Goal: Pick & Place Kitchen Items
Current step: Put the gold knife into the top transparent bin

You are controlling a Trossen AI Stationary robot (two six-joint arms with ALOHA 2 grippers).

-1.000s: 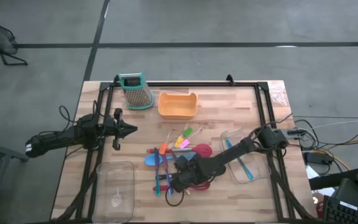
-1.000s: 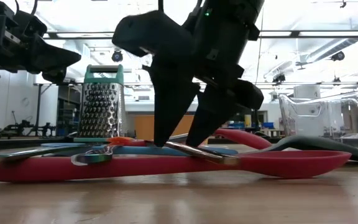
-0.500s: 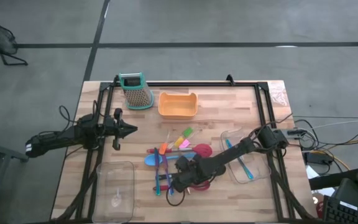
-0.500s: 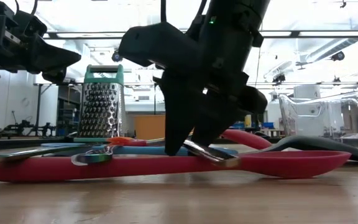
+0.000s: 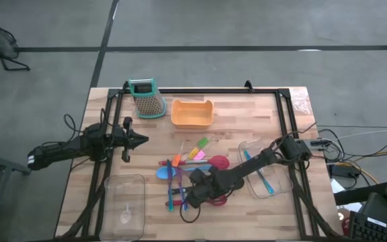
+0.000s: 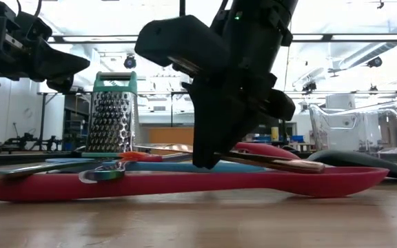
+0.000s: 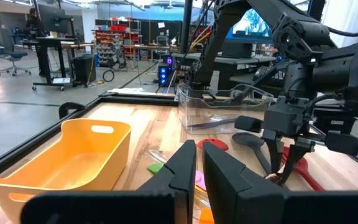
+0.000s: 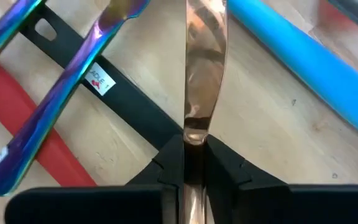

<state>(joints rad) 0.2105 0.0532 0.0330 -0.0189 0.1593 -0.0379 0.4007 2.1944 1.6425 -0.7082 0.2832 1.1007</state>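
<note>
Right wrist view showed my right gripper (image 8: 193, 163) clamped on a thin copper-coloured table knife (image 8: 202, 74), its polished blade running up the centre of the frame above a black handle (image 8: 114, 102), a red handle (image 8: 33, 118) and a blue handle (image 8: 328, 68). In the low view, the knife (image 6: 271, 162) sat just above the long red spoon (image 6: 185, 184), centre frame, tilted slightly. I judged it light, stiff and slippery, so a narrow flat pinch like this could let it pivot; a hold nearer its middle seemed safer. In the high view, the utensil pile (image 5: 187, 178) lay at lower centre, with a clear bin (image 5: 269, 176) to its right. My left gripper (image 7: 196, 180) waited at mid-left over the table (image 5: 247, 114), fingers nearly together and holding nothing, near the orange tray (image 7: 61, 158).
</note>
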